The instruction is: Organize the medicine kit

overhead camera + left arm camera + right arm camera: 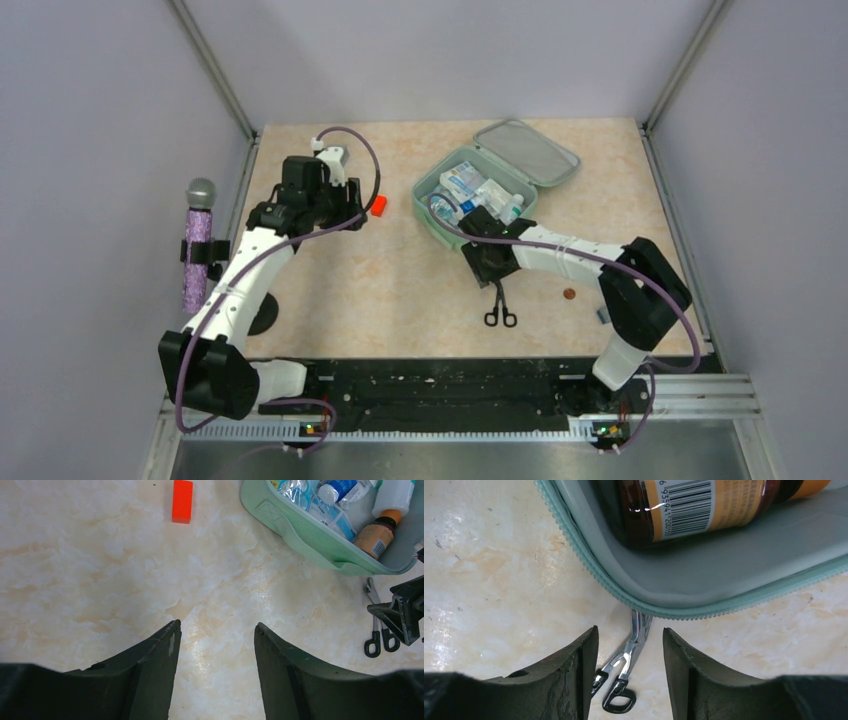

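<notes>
1. Off the table's left edge, a purple glittery microphone-shaped object [197, 245] is clipped upright to the frame. You cannot make out what it is beyond that.
2. Your left gripper [217, 627] hangs over bare tabletop near the far-left corner, its fingers part open with nothing between them.
3. An orange block [182, 501] lies just beyond those fingers, between them and the medicine kit [310, 535], touching neither.
4. The kit sits open right of centre, toward the far edge, with its lid [528, 150] thrown back toward the far-right corner. It holds packets and bottles, and the top view hides its near side under your right arm.
5. A brown bottle [684, 505] lies on its side against the kit's near wall. Its label is cut off.
6. The scissors [629, 655] lie on the table just nearside of the kit, handles toward the near edge. Their blade tips vanish at the zipper rim.
7. Your right gripper [630, 632] is above the scissors, fingers apart and empty. It is low over the table.
8. A small brown disc [568, 293] lies toward the right edge, too small to identify.
</notes>
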